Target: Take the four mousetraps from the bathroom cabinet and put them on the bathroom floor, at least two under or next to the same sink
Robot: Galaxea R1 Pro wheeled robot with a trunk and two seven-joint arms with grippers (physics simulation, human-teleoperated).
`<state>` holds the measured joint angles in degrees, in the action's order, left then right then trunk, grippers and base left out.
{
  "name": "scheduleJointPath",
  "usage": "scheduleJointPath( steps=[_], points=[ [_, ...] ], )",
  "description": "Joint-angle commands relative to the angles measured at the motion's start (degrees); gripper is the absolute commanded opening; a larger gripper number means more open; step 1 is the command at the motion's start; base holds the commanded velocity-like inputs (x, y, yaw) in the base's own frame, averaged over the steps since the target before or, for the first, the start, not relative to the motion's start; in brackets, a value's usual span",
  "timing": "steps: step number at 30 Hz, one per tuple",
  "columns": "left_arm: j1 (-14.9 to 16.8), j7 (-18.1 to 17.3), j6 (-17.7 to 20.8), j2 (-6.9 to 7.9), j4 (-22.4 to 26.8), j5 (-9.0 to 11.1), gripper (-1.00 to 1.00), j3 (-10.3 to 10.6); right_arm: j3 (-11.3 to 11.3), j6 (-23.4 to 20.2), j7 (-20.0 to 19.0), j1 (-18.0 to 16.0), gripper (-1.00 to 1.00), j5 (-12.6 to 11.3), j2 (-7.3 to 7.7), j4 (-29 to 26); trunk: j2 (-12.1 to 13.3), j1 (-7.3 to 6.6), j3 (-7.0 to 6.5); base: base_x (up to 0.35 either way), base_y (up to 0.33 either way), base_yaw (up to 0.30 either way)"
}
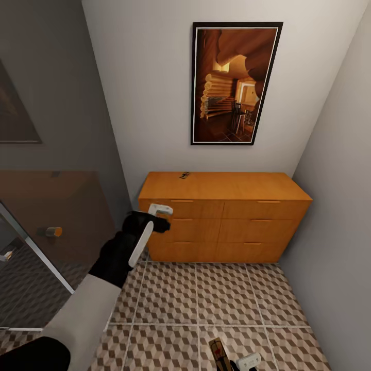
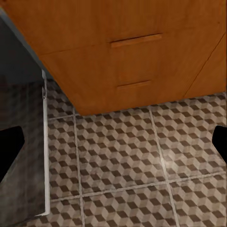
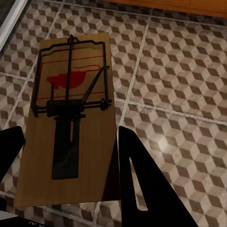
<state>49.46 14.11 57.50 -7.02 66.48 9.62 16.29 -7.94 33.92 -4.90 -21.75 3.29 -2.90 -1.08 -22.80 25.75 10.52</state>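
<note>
The right gripper is pinching a mousetrap by its rear end, one dark finger pressing along the slab's long edge and the other peeking out at the opposite side. In the head view the right gripper is sitting at about six o'clock, with the mousetrap jutting toward eleven o'clock above the bathroom floor. The trap is hanging over the cube-patterned tiles; whether it is touching them I cannot tell.

The left gripper is reaching toward the orange wooden cabinet at about eight o'clock from the picture's middle, close to the upper left drawer front. Its fingertips are standing well apart at the edges of the left wrist view, holding nothing, with the drawer fronts and tiles lying between them. A small dark object is resting on the cabinet top toward the rear; it may be another trap, but it is too small to tell.

Judging by its look, the trap is a thin stiff wooden slab, light, and unlikely to bend. The sprung wire bar and catch on top are looking delicate, so the bare wooden edges behind the spring seem the safest place to grip. Being flat, it should lie steady once released
</note>
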Motion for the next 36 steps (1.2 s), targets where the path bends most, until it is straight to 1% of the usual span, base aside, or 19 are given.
scheduleJointPath(
  steps=[1,2,3,4,7,10,16,19,20,23,24,28,31,36],
  points=[
    [1.3,0.6,0.2,-0.04,-0.6,0.8,1.00,-0.2,0.0,0.2,0.1,-0.1,-1.00,0.3,0.00,0.0,-0.1,0.03,0.13,0.000,0.000,0.000],
    [3.4,0.6,0.2,-0.09,-1.8,0.8,1.00,-0.5,0.0,0.2,0.1,-0.1,-1.00,0.3,0.00,0.0,-0.1,0.03,0.13,0.000,0.000,0.000],
    [4.4,0.6,0.2,-0.11,-2.3,0.8,1.00,-0.6,0.0,0.2,0.1,-0.1,-1.00,0.3,0.00,0.0,-0.1,0.03,0.13,0.000,0.000,0.000],
    [6.4,0.6,0.2,-0.14,-3.2,0.8,1.00,-0.8,0.0,0.2,0.1,-0.1,-1.00,0.3,0.00,0.0,-0.1,0.03,0.13,0.000,0.000,0.000],
    [9.0,0.6,0.2,-0.25,-4.0,0.8,1.00,-1.0,0.0,0.2,0.1,-0.1,-1.00,0.3,-0.03,0.0,-0.1,0.03,0.13,0.000,0.000,0.000],
    [10.3,0.5,0.3,-0.39,-3.7,0.8,1.00,-1.1,0.0,0.2,0.1,-0.1,-1.00,0.3,-0.10,0.0,-0.1,0.03,0.13,0.000,0.000,0.000],
    [11.0,0.4,0.7,-0.32,-2.6,0.9,1.00,-1.1,0.0,0.2,0.1,-0.1,-1.00,0.2,-0.16,0.0,-0.1,0.03,0.13,0.000,0.000,0.000],
    [11.1,0.3,0.8,-0.24,-0.2,1.0,1.00,-1.0,0.0,0.2,0.1,-0.1,-1.00,0.3,-0.17,0.0,-0.1,0.03,0.13,0.000,0.000,0.000],
    [11.1,0.3,0.8,-0.19,1.6,1.1,1.00,-0.9,0.0,0.2,0.1,-0.1,-1.00,0.3,-0.17,0.0,-0.1,0.03,0.13,0.000,0.000,0.000],
    [11.2,0.2,0.8,-0.11,4.3,1.1,1.00,-0.7,0.0,0.2,0.1,-0.1,-1.00,0.3,-0.16,0.0,-0.1,0.03,0.13,0.000,0.000,0.000],
    [11.2,0.2,0.8,-0.08,5.7,1.1,1.00,-0.3,0.0,0.2,0.1,-0.1,-1.00,0.3,-0.13,0.0,-0.1,0.03,0.13,0.000,0.000,0.000],
    [11.2,0.2,0.9,0.12,7.5,1.1,1.00,1.1,0.0,0.2,0.1,-0.1,-1.00,0.3,-0.11,0.0,-0.1,0.03,0.13,0.000,0.000,0.000],
    [11.3,0.2,0.9,0.84,8.2,1.1,1.00,2.3,0.0,0.3,0.1,-0.1,-1.00,0.3,-0.10,0.0,-0.1,0.03,0.13,0.000,0.000,0.000],
    [11.3,0.1,0.8,1.18,8.1,1.1,1.00,2.8,0.0,0.3,0.1,-0.1,-1.00,0.3,-0.13,0.0,-0.1,0.03,0.13,0.036,0.000,0.000]
  ],
)
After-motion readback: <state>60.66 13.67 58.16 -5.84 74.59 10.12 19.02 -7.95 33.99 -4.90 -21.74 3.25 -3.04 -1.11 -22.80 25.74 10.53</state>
